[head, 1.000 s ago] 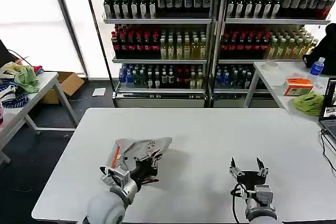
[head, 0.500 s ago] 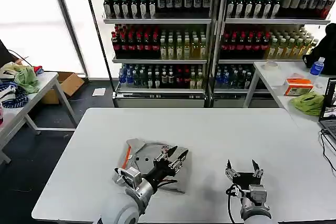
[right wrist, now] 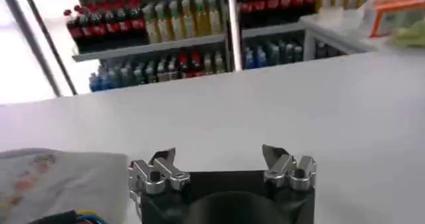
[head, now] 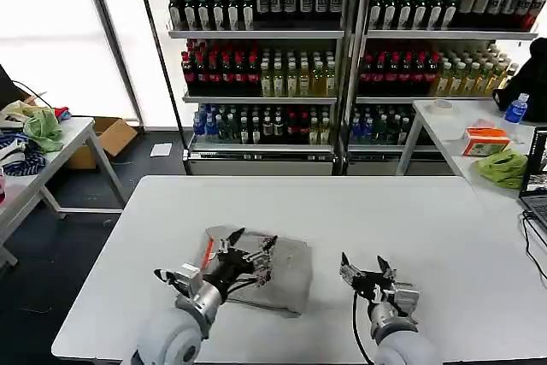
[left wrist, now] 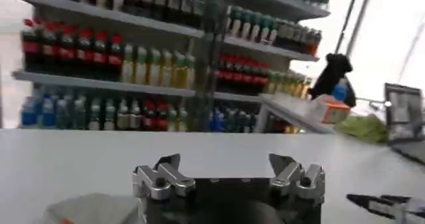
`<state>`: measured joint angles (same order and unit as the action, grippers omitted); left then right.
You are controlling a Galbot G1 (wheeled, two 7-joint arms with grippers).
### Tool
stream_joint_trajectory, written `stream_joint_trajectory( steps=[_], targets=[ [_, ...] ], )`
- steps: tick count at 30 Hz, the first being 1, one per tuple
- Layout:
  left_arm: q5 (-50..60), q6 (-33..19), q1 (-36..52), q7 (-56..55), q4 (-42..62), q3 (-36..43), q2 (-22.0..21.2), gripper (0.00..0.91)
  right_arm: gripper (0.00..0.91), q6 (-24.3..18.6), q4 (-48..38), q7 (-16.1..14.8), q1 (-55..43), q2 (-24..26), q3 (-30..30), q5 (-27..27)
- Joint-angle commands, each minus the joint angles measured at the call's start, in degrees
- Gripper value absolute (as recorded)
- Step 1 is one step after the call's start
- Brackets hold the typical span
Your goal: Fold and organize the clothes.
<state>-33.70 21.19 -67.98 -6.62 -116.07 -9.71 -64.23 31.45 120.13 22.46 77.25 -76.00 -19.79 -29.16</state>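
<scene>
A light grey shirt (head: 287, 274) lies folded in a flat packet on the white table (head: 385, 211), with an orange stripe (head: 208, 253) showing at its left edge. My left gripper (head: 253, 240) hovers open over the packet's far-middle part, nothing between its fingers. In the left wrist view this gripper (left wrist: 226, 162) is open over bare table, a corner of the shirt (left wrist: 86, 209) beside it. My right gripper (head: 363, 262) stands open on the table to the right of the shirt, apart from it. The right wrist view has that gripper (right wrist: 218, 153) empty, with the shirt (right wrist: 53, 179) off to one side.
Shelves of bottles (head: 265, 74) stand behind the table. A side table on the left (head: 51, 147) carries green cloth (head: 41, 128). A table on the right (head: 453, 130) holds an orange box (head: 485, 140), green cloth (head: 504, 167) and a blue bottle (head: 516, 108). A laptop (head: 537, 185) sits at the right edge.
My left gripper carried the lifted shirt flap over to the right, let it go and drew back; the shirt now lies flat. My right gripper shifted left toward the shirt.
</scene>
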Motion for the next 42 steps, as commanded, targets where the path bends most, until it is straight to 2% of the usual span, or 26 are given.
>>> stream_joint_trajectory(
  steps=[1, 4, 7, 9, 11, 12, 13, 18, 26, 27, 28, 29, 30, 31, 42],
  targets=[
    [0.6, 1.5, -2.3, -3.8, -1.2, -10.3, 4.1, 0.907, 0.907, 1.7, -4.3, 4.0, -7.8, -0.1, 9.4, -16.5],
    [0.4, 1.5, -2.5, -4.1, -0.3, -11.9, 4.2, 0.907, 0.907, 1.7, -6.0, 5.3, -8.8, -0.9, 11.1, -17.3],
    [-0.3, 1.6, -2.7, -4.6, -0.5, -13.1, 4.4, 0.907, 0.907, 1.7, -7.1, 8.6, -9.7, -1.2, 12.9, -19.7],
    [-0.4, 1.7, -3.0, -4.7, -0.6, -13.4, 4.6, 0.907, 0.907, 1.8, -7.0, 9.6, -9.8, -0.8, 13.6, -20.9],
    [-0.3, 1.8, -3.4, -4.7, -0.7, -13.7, 4.8, 0.907, 0.867, 1.8, -7.0, 10.7, -10.1, -0.1, 14.1, -23.1],
    [-0.3, 1.9, -3.6, -4.7, -0.7, -13.8, 4.8, 0.907, 0.806, 1.8, -7.1, 10.9, -10.2, 0.1, 14.1, -23.4],
    [-0.3, 2.0, -3.8, -4.7, -0.7, -13.9, 4.8, 0.907, 0.786, 1.8, -7.4, 10.9, -10.5, 0.5, 14.2, -23.5],
    [-0.3, 2.3, -3.9, -4.8, -0.5, -14.0, 4.4, 0.907, 0.786, 1.9, -7.3, 10.8, -11.0, 1.4, 15.3, -23.3],
    [-0.6, 2.6, -4.1, -4.7, -0.3, -13.7, 4.1, 0.907, 0.685, 1.9, -8.1, 10.9, -11.2, 1.0, 18.8, -19.6],
    [-0.7, 2.6, -4.1, -4.7, -0.5, -13.7, 4.2, 0.907, 0.564, 1.8, -8.2, 10.9, -11.1, 0.9, 18.8, -18.9],
    [-0.7, 2.7, -4.1, -4.8, -0.5, -13.8, 4.2, 0.907, 0.494, 1.8, -8.2, 10.9, -11.1, 0.8, 18.8, -18.7],
    [-0.7, 2.7, -4.2, -4.8, -0.6, -13.8, 4.2, 0.907, 0.353, 1.8, -8.3, 10.8, -11.0, 0.7, 18.7, -18.2],
    [-0.7, 2.7, -4.3, -4.8, -0.6, -13.7, 4.3, 0.907, 0.252, 1.8, -8.2, 10.9, -10.9, 0.6, 18.4, -17.9],
    [-0.7, 2.7, -4.3, -4.8, -0.6, -13.7, 4.3, 0.907, 0.0, 1.8, -8.1, 10.9, -10.9, 0.6, 18.3, -17.9],
    [-0.9, 2.5, -2.7, -5.2, 0.1, -13.6, 3.1, 0.907, 0.0, 1.7, -8.3, 10.0, -10.7, 2.3, 13.3, -15.5]
  ],
)
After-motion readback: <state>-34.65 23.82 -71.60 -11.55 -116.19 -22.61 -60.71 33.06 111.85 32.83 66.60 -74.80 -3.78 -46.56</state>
